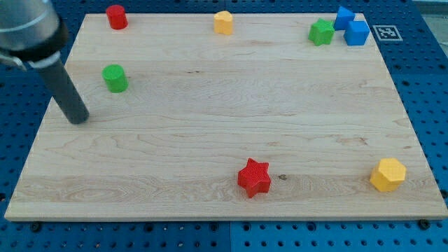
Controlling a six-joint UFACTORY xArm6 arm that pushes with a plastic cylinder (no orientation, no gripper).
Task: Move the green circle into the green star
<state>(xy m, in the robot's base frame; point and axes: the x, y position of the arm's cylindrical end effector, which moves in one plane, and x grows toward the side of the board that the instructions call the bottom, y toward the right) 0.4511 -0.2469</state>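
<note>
The green circle (115, 78) is a short green cylinder near the view's left edge of the wooden board (224, 154). The green star (322, 32) sits at the view's top right, just left of two blue blocks. My tip (79, 119) rests on the board below and to the left of the green circle, a short gap away from it. The green star lies far to the view's right of both.
A red cylinder (116, 17) sits at the top left and a yellow block (223, 22) at the top middle. Two blue blocks (344, 17) (357, 33) are just right of the green star. A red star (254, 178) and a yellow hexagon (388, 174) lie near the bottom edge.
</note>
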